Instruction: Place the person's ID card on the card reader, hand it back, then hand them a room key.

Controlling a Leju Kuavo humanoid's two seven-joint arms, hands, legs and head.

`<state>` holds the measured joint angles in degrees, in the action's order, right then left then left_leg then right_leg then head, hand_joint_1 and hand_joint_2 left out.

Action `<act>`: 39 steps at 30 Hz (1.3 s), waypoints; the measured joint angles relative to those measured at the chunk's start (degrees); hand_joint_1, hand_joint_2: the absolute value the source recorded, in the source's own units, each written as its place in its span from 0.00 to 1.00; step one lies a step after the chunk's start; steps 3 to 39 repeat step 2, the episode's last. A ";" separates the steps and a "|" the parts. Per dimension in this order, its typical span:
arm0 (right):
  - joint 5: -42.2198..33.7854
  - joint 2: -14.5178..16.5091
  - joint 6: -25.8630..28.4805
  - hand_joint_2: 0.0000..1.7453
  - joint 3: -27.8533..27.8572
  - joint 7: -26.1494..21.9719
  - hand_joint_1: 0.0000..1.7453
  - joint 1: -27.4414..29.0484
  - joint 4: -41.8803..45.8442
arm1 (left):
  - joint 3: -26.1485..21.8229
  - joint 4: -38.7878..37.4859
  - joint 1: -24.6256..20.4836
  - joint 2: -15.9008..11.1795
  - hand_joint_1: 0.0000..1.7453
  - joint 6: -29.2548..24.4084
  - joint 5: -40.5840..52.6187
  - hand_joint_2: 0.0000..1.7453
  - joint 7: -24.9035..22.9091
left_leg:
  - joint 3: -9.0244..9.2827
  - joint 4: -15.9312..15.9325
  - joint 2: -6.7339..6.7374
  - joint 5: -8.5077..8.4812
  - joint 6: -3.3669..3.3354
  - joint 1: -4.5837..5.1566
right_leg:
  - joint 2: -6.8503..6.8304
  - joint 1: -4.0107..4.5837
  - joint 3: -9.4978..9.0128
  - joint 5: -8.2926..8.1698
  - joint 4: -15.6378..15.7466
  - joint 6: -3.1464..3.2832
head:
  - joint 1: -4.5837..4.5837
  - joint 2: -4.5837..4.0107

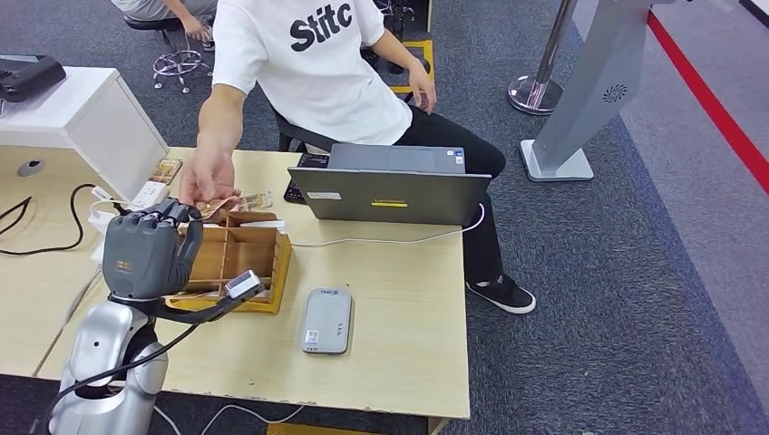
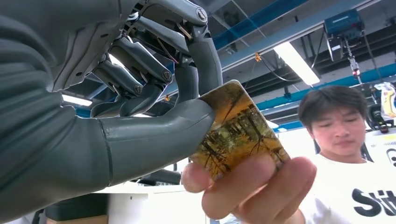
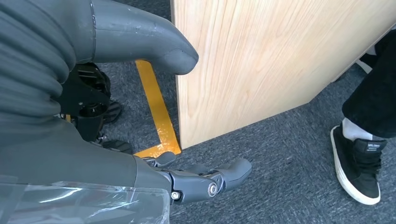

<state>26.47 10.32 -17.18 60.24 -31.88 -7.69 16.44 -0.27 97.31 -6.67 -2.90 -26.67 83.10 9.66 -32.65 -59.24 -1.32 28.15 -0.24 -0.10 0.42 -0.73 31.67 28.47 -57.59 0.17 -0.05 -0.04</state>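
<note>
My left hand (image 1: pixel 145 249) is raised over the table's left side and pinches a card (image 2: pixel 238 130) printed with yellow trees between thumb and fingers (image 2: pixel 187 88). The seated person's hand (image 1: pixel 209 186) reaches across the table, and their fingers (image 2: pixel 252 186) grip the card's other end (image 1: pixel 218 207). The grey card reader (image 1: pixel 326 319) lies flat on the table to the right of my left arm, with nothing on it. My right hand (image 3: pixel 93 154) hangs beside the table's wooden side panel, fingers apart, holding nothing.
A wooden divided box (image 1: pixel 240 258) sits under my left hand. A grey laptop (image 1: pixel 399 186) stands at the far edge, with a white cable running from it. Loose cards (image 1: pixel 257 199) lie behind the box. The person's black shoe (image 3: pixel 357 163) is near my right hand.
</note>
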 joint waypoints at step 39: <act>0.02 0.00 0.00 1.00 0.00 0.04 0.00 -0.01 -0.04 | -0.43 0.02 -0.08 0.06 1.00 0.00 -0.10 1.00 0.04 | 0.00 0.00 0.00 0.00 0.00 0.00 | 0.00 0.00 0.00 0.00 0.00 0.00 | -0.01 0.00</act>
